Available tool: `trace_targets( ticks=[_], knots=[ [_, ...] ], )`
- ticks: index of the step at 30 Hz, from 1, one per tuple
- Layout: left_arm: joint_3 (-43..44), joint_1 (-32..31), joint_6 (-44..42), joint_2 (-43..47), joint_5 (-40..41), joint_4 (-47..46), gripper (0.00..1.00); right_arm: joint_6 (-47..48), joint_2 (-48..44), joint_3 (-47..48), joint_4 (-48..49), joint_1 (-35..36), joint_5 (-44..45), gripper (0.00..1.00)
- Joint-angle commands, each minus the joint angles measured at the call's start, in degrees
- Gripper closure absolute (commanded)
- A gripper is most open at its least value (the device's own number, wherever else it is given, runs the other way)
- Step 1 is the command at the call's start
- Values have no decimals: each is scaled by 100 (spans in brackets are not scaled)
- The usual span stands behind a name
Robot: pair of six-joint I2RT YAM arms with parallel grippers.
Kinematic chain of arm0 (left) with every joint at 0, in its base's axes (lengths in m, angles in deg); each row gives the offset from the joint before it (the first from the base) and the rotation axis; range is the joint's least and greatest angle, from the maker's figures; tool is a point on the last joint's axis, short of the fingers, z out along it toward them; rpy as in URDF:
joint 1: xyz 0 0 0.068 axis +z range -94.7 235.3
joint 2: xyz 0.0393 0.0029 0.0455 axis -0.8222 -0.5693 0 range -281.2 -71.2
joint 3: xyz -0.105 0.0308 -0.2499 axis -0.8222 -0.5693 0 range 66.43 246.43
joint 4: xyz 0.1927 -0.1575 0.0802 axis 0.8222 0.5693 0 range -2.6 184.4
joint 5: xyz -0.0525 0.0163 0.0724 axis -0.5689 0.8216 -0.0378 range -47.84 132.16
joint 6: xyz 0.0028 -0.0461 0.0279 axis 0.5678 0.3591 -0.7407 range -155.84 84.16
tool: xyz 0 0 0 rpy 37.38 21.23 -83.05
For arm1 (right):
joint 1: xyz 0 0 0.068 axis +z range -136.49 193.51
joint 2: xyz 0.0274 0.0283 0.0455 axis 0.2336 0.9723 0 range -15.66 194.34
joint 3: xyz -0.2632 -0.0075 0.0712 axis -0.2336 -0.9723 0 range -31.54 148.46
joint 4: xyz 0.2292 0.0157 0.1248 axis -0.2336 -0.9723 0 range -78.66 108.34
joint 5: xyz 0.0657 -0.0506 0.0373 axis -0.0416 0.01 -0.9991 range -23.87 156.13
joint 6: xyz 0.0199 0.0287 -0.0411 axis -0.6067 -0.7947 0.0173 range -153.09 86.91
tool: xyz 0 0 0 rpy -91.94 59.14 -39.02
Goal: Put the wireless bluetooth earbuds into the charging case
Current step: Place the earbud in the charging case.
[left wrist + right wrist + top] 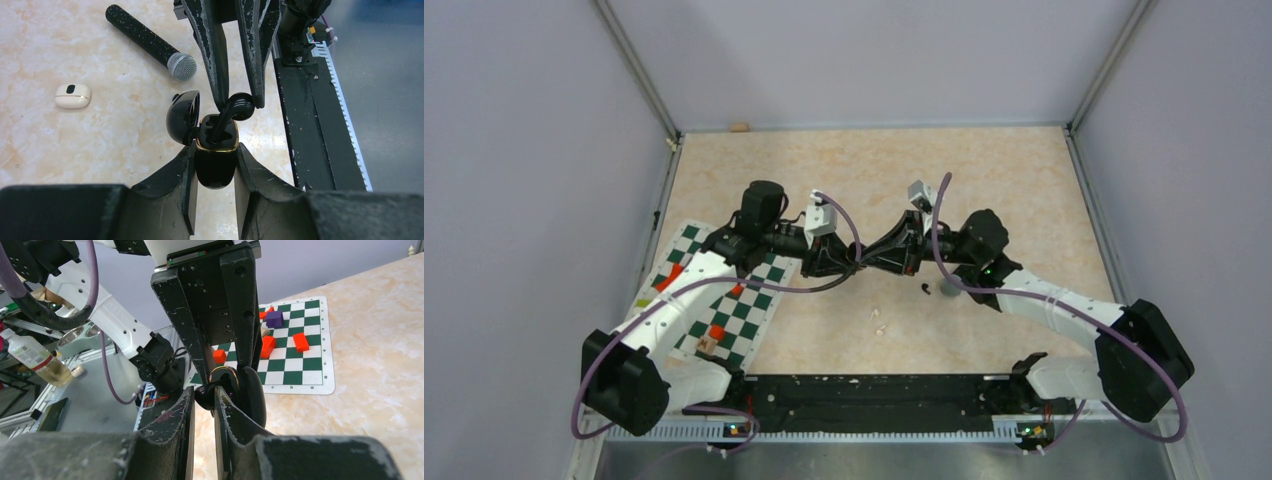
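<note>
The left gripper (215, 150) clamps the case (215, 172) by its sides while the right gripper (240, 102) pinches the earbud (228, 114) by its head, which is probably light, glossy and slip-prone.

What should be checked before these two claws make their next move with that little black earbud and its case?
1. Black case clamped in left gripper: ok.
2. Lid swung open: ok.
3. Black earbud pinched by right gripper: ok.
4. Stem entering a slot: ok.
5. Earbud fully seated: not ok, its head stands above the rim.
6. Other slot free: cannot tell.
</note>
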Motion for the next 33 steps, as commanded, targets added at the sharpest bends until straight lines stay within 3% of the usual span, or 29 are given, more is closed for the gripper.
trace_targets(
  ticks=[1,14,33],
  knots=[
    [-12,-32,-35,88,-260,-172,100,145,123,301,52,119,103,91],
    [20,-42,-222,171,-304,-11,100,334,168,363,-258,172,320,90],
    [54,-35,-283,219,-417,99,100,508,104,523,-715,182,1018,80]
  ],
)
